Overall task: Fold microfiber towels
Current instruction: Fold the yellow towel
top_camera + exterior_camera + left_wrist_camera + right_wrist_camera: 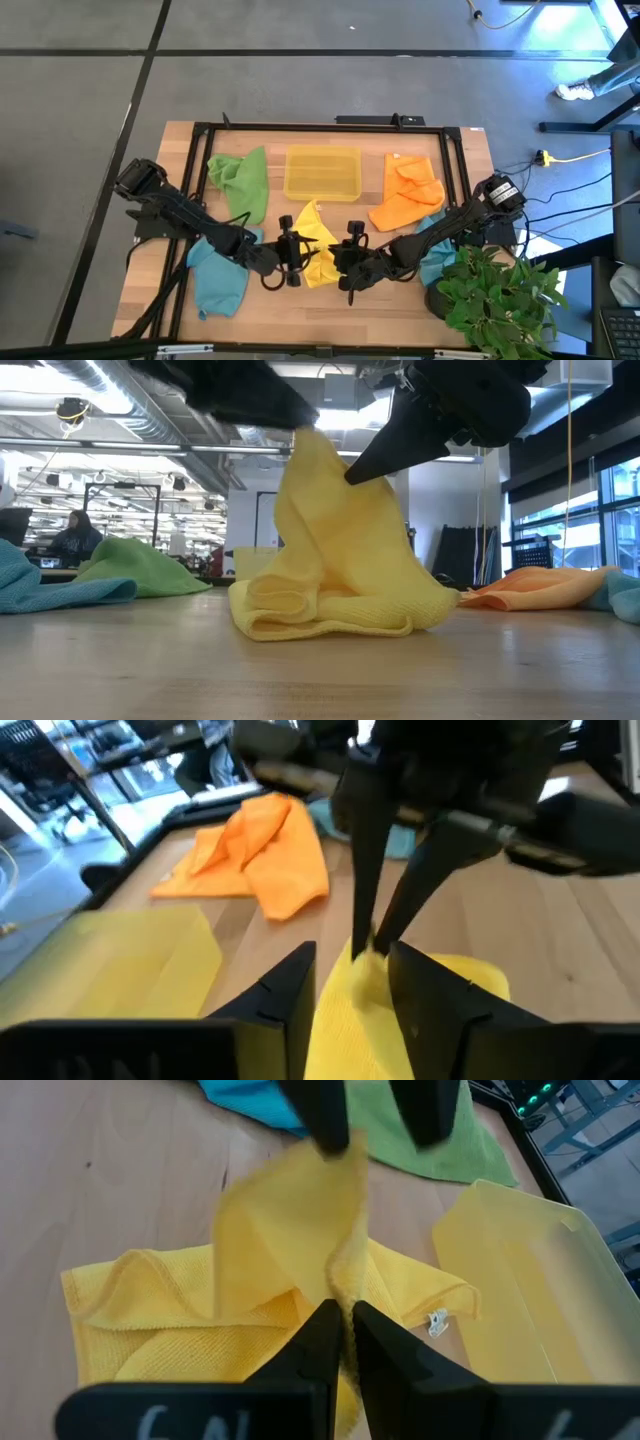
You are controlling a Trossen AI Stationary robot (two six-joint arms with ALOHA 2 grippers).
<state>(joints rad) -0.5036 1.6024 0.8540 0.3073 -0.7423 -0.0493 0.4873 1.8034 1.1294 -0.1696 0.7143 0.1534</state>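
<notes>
— Yellow towel (318, 250) at the middle of the table (300, 310), bunched, with both arms on it. What lies around it?

— The translucent yellow tray (322, 172) sits at twelve o'clock from it. The green towel (243, 180) lies at ten o'clock, the orange towel (405, 195) at two. One teal towel (218, 275) lies at nine o'clock under the left arm, the other teal towel (435, 255) at three under the right arm. A potted plant (490, 290) crowds the table's corner at four o'clock.

— And the grippers?

— The left gripper (350, 985) has its fingers either side of a raised fold; whether they press it I cannot tell. The right gripper (342, 1330) is pinched tight on the yellow towel's edge.

— Which way does the cloth run?

— In the low view it rises to a peak between the two grippers, its lower part in rolled folds on the wood. From above, its long axis runs roughly twelve to six, with a point toward the tray.
</notes>
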